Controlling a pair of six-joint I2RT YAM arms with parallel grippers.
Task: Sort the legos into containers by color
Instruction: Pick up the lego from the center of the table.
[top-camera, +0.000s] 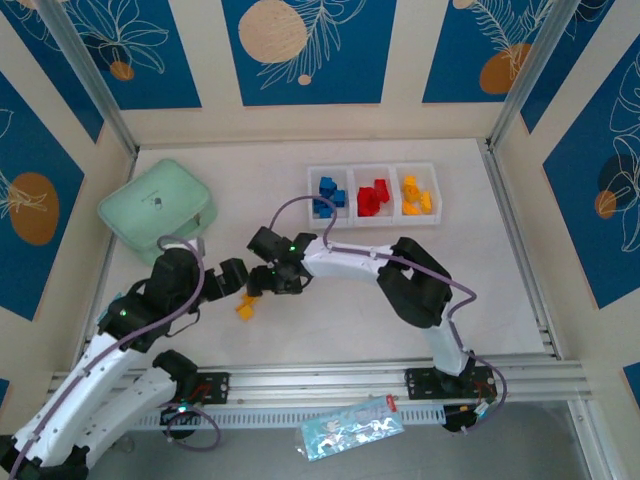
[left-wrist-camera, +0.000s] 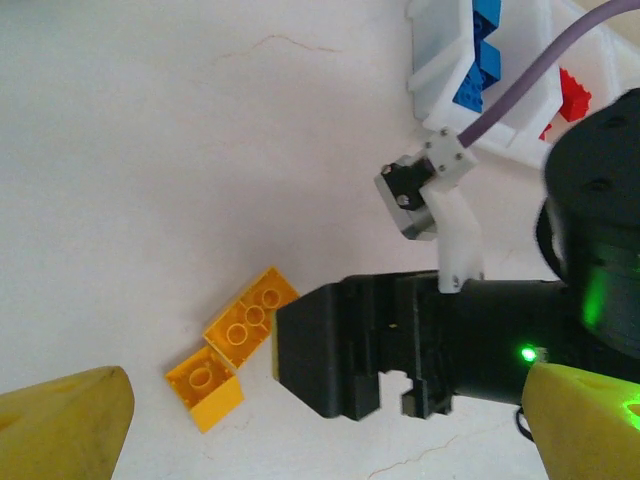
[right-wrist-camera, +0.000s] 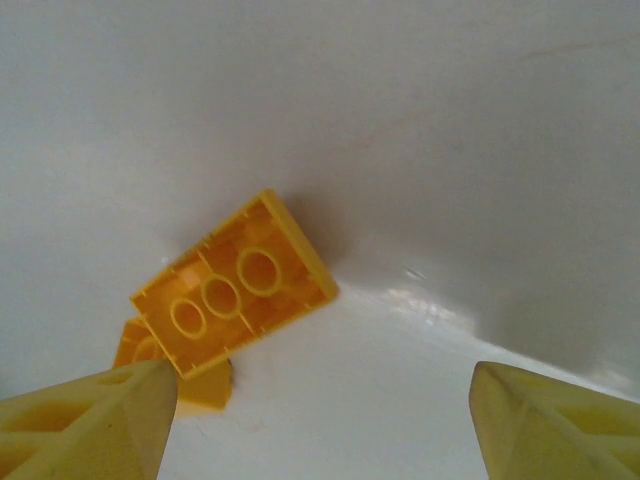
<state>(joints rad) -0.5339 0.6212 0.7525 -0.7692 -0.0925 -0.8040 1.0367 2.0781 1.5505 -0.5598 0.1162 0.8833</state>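
Right wrist view: right gripper (right-wrist-camera: 322, 425) is open, nothing between its tips, and it hangs low over the tabletop (right-wrist-camera: 450, 150). The larger yellow brick (right-wrist-camera: 235, 285) lies ahead of the gap and off toward its left side, underside up with the tubes showing. Its long axis runs diagonally, lower left to upper right, so it does not square up with the span between the tips. From that, you'd likely need a shift left and a wrist turn before closing across the short sides.

The smaller yellow brick (right-wrist-camera: 205, 390) touches the larger one's near-left end and is partly hidden behind the fingertip (right-wrist-camera: 100, 415) at frame left. There's a risk of catching both.

Left wrist view has the pair flat on the tabletop, with the right gripper's black body just beside the larger brick. The left gripper (top-camera: 232, 277) is also open and holds nothing, close in on the other side. The right one looks nearer.

Top view: the tray (top-camera: 350, 167) is well apart, up and to the right of the bricks. The yellow compartment (top-camera: 416, 166) is its right end.
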